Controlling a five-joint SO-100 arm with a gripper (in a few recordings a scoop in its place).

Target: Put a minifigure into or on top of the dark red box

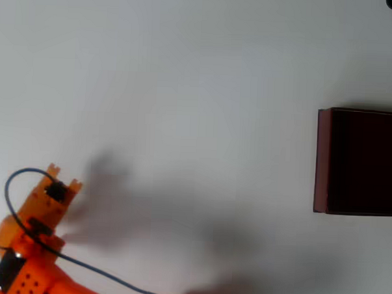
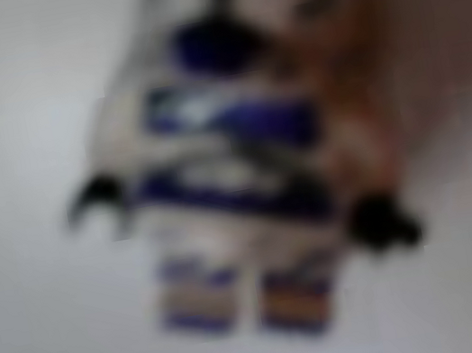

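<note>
Filling the wrist view, blurred minifigure sits close against the tool.

My arm is bright orange with black fittings and a dark blue cable. The worktop reads plain white. I see the dark red box with maroon walls, near-black inside. The blurred minifigure shows white-grey, blue bands, black hands.
</note>
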